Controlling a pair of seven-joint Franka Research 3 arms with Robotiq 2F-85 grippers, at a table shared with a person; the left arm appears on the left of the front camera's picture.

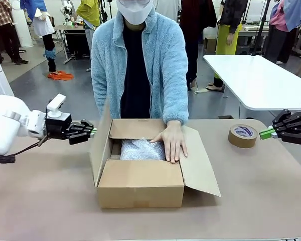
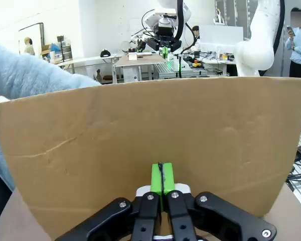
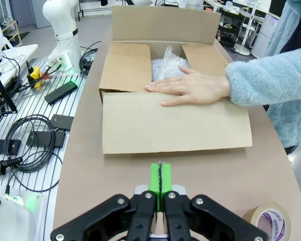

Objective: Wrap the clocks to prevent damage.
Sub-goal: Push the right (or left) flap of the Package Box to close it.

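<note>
Nearest on the brown tabletop an open cardboard box is seen, its plain front wall turned toward the robot. Its left flap is held upright, while its right flap is folded outward and slopes down to the tabletop. Inside the box, toward its far side, the clocks are found as a single flat bundle of whitish bubble wrap, lying low between the walls. A person's hand is laid flat, palm down, at the right edge of the opening, with the fingers spread at the bundle's right edge. Just beside the upright left flap the left gripper is held level above the tabletop; its jaws are clenched, the green pads pressed together with nothing between them, and in the left wrist view the brown flap is seen close in front of them, though contact cannot be judged. At the right edge of the tabletop the right gripper is pointed toward the box and kept well apart from it; its jaws are likewise clenched on nothing. Between that gripper and the box a brown tape roll is laid flat. Behind the box, at the far side of the tabletop, the person in a pale blue fleece jacket is seen standing.
</note>
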